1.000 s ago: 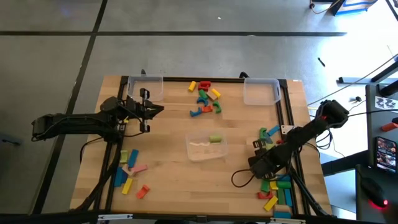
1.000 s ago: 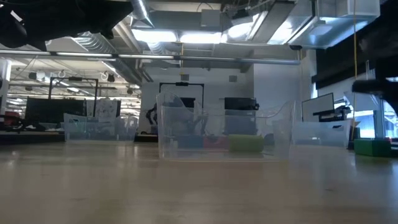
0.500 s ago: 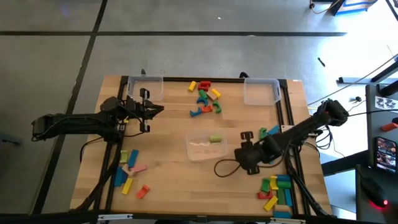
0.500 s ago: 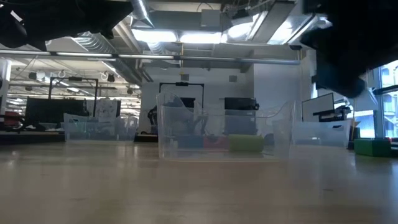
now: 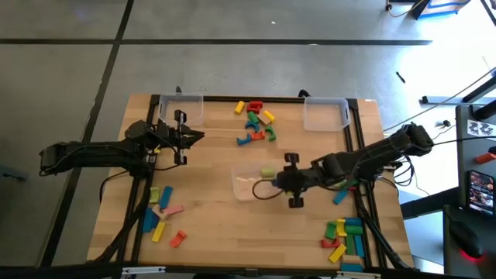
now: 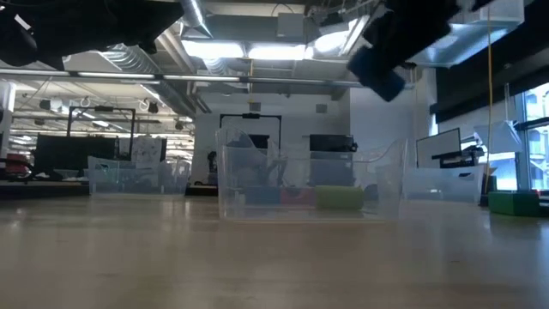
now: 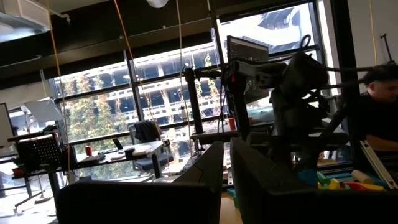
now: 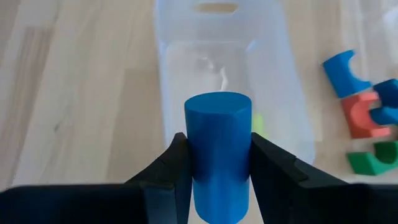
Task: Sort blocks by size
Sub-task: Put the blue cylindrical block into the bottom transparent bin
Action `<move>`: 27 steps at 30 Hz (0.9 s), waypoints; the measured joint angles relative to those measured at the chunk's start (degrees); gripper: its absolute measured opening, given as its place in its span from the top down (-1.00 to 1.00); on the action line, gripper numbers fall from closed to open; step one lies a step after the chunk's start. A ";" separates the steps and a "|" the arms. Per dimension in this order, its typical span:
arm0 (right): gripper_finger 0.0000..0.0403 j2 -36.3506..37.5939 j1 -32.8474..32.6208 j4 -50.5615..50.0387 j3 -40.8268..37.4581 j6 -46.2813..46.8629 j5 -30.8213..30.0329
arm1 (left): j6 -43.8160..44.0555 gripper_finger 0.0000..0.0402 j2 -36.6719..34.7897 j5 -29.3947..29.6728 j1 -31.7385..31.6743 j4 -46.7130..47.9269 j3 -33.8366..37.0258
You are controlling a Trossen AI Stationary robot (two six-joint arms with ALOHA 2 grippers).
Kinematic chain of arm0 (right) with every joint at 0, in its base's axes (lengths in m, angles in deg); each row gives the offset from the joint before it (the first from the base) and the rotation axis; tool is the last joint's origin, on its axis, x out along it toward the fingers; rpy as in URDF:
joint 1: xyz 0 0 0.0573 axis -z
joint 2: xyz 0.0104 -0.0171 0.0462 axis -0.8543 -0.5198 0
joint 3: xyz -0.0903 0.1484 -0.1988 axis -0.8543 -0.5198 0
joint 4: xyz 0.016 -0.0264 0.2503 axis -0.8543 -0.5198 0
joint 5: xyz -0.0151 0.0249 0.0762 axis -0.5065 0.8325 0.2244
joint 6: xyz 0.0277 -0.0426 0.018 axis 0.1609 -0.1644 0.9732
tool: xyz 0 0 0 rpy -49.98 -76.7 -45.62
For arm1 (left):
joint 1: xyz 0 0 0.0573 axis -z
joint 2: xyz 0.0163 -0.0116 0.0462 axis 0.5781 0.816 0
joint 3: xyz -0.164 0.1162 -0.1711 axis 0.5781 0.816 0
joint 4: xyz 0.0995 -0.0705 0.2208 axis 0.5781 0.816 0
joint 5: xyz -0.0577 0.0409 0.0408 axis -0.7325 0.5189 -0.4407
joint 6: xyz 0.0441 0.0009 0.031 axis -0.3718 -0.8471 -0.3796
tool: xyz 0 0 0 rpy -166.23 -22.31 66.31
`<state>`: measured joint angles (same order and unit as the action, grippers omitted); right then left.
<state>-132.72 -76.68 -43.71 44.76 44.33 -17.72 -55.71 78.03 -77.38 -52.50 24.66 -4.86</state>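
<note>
Change: right gripper has swung from the worktop's edge to the middle bin.
Fingers: clamp blue cylinder.
Left gripper: closed, idle.
Meaning: drop imminent.

Open-plan lab: monitors, ceiling ducts.

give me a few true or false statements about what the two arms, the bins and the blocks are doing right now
1. The right gripper holds a blue cylinder block. True.
2. The right gripper is parked over the table's far right corner. False: it is at the right edge of the clear middle bin.
3. The middle bin holds a green block. True.
4. The left gripper carries a yellow block. False: it is shut with nothing in it.
5. Arch-shaped blocks lie between the two far bins. True.
</note>
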 joint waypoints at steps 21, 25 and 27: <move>0.33 -13.27 5.81 9.34 -0.09 -3.84 0.91 | 0.00 0.88 0.02 0.00 -0.01 -0.25 0.02; 0.33 -15.66 5.81 8.79 -0.09 -4.44 0.52 | 0.00 0.88 0.02 0.00 0.01 -0.25 0.02; 0.32 -16.33 5.81 8.74 -0.09 -4.48 0.51 | 0.00 0.88 0.02 0.01 0.01 -0.23 0.02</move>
<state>-149.05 -70.87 -34.97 44.67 39.85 -17.21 -55.71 78.05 -77.37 -52.49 24.43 -4.84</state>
